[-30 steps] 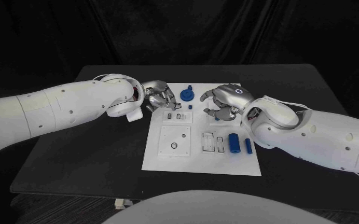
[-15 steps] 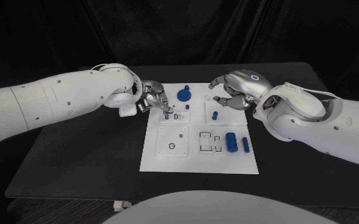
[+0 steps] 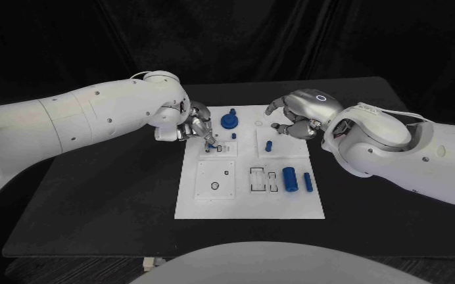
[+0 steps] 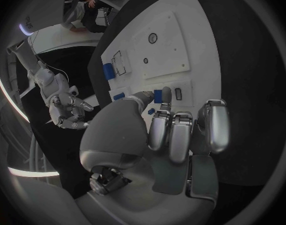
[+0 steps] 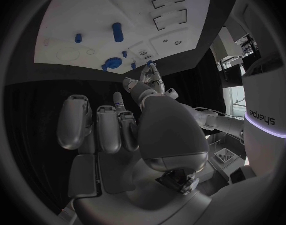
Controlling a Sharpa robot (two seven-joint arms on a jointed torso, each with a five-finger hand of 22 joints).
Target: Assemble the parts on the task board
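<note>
The white task board (image 3: 214, 202) lies mid-table. My left hand (image 3: 197, 126) hovers at its far left corner and pinches a small blue part (image 4: 166, 95) between thumb and a fingertip, just above the small slots (image 3: 223, 147). My right hand (image 3: 296, 119) hangs over the far right corner, fingers apart, holding nothing. A short blue peg (image 3: 268, 145) stands in the square panel below it. A round blue knob (image 3: 229, 121) and a tiny blue peg (image 3: 234, 135) sit between the hands. A thick blue cylinder (image 3: 290, 179) and a thinner one (image 3: 307, 180) lie on the board's right side.
The near half of the board carries a square plate with a small hole (image 3: 214, 185) and rectangular outlined slots (image 3: 258, 178). Black table (image 3: 104, 198) surrounds the board on all sides. Both white forearms reach in over the table's left and right sides.
My right hand has lifted off the board's far middle and drawn to the right, uncovering the short blue peg. My left hand has shifted slightly nearer, over the small slots.
</note>
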